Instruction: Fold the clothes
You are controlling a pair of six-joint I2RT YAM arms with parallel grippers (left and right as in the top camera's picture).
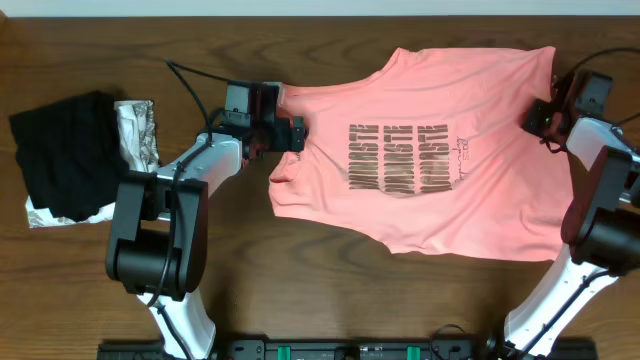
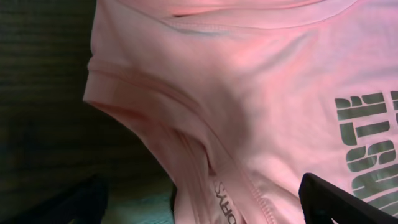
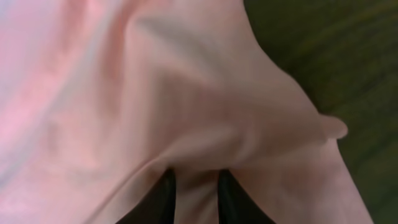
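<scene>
The salmon-pink T-shirt [image 1: 430, 150] lies spread on the wooden table, with three rows of dark lettering [image 1: 398, 160] on its chest. My left gripper [image 1: 290, 133] is at the shirt's left edge. In the left wrist view its fingers [image 2: 205, 202] stand wide apart, with the stitched seam [image 2: 230, 199] lying between them. My right gripper [image 1: 540, 118] is at the shirt's far right edge. In the right wrist view its fingers [image 3: 196, 196] are close together, opening above the loose pink fabric [image 3: 186, 112].
A black folded garment [image 1: 60, 155] lies at the far left of the table. A silvery-white patterned cloth [image 1: 137, 133] lies beside and under it. Dark wooden tabletop [image 1: 300, 280] surrounds the shirt.
</scene>
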